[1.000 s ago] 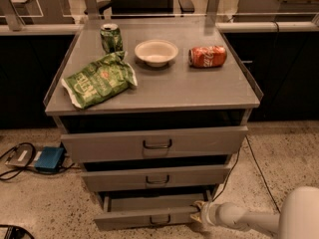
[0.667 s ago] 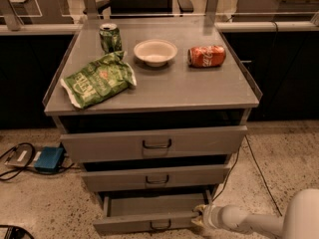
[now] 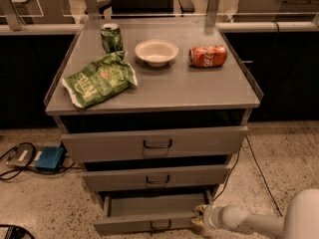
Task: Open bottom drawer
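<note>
Gripper [image 3: 201, 217] low at cabinet [image 3: 174, 89] base, touching or just beside right end of bottom drawer [image 3: 142, 225] front. Drawer front stretches sideways away from gripper, on side opposite arm [image 3: 249, 222]. Front stands forward of middle drawer [image 3: 157, 178] above gripper (interior showing). Loop handle [image 3: 160, 225] apart from gripper, along same front. Grasp state: cannot tell. Judged pull axis: outward along slide, across front's long axis

The gripper [image 3: 199, 217], low in the view at about five o'clock, is a small, pale cream piece with a yellowish tint. Toward three o'clock from it, a ringed white wrist collar [image 3: 213, 216] leads into a smooth, white, tubular arm [image 3: 249, 223]. The arm widens into a large, rounded white housing [image 3: 305, 214].
</note>
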